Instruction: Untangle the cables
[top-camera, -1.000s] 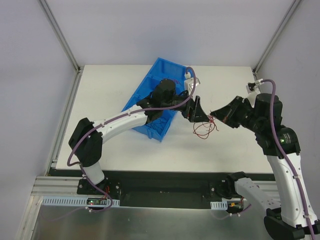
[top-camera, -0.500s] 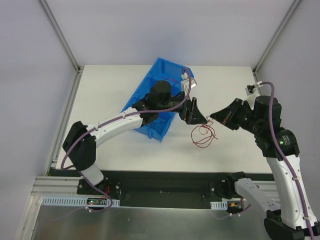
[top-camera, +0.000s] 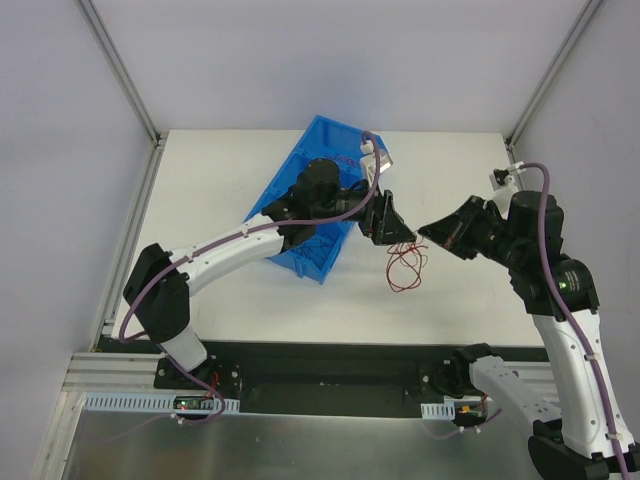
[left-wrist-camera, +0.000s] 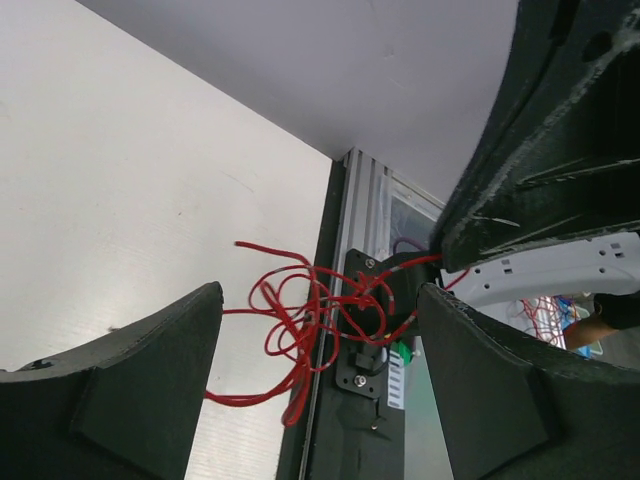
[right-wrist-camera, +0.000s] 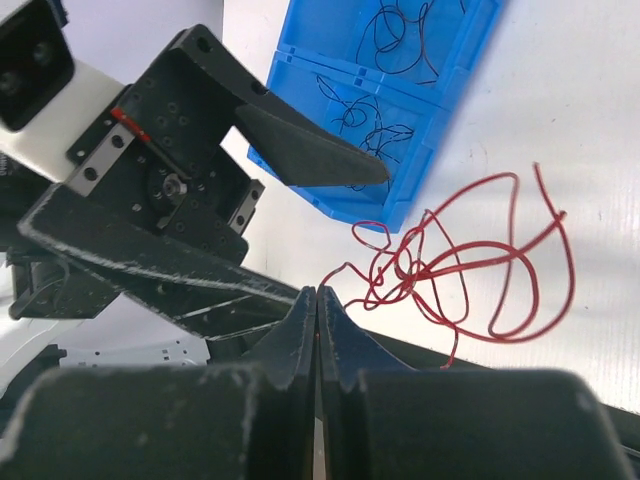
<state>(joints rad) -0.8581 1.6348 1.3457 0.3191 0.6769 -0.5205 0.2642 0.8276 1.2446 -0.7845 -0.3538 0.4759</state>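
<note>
Grip confirmed: right gripper (right-wrist-camera: 317, 292) closed tight on one strand of red cables (top-camera: 405, 268); tangle dangling over table (top-camera: 230, 290), right of blue bin (top-camera: 285, 180). Left gripper (left-wrist-camera: 320, 295) spread wide, flanking tangle, holding nothing.

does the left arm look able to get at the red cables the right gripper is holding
Likely yes: the left gripper is open and the red cables show straight ahead between its fingers with nothing in the way. The shut right gripper, pinching one strand, is close, so room is tight.
</note>
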